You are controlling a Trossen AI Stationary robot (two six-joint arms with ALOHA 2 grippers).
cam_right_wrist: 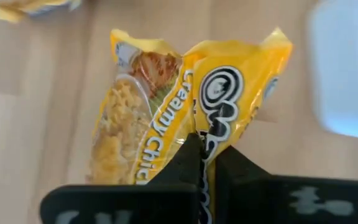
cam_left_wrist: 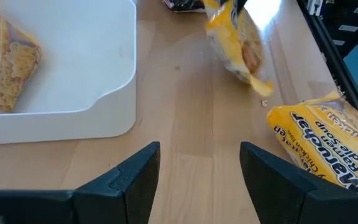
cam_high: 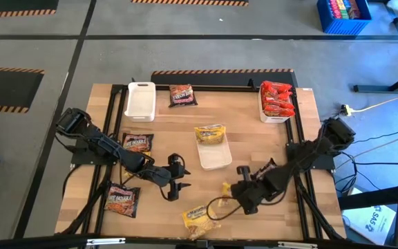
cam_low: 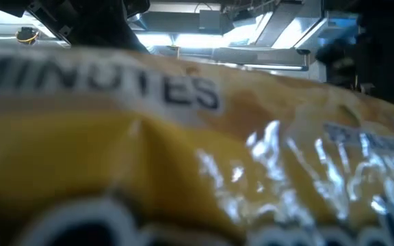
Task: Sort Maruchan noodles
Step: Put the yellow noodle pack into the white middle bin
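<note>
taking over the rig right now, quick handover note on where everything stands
Right end effector: shut on a yellow noodle packet, pinched at its edge near the table's front.
Left end effector: open, holding nothing, over the wood beside the middle tray.
Done: red packets fill the right tray; one yellow packet lies on the middle tray.
Left: another yellow packet at the front edge, four dark packets on the table; the left tray holds none.
</note>
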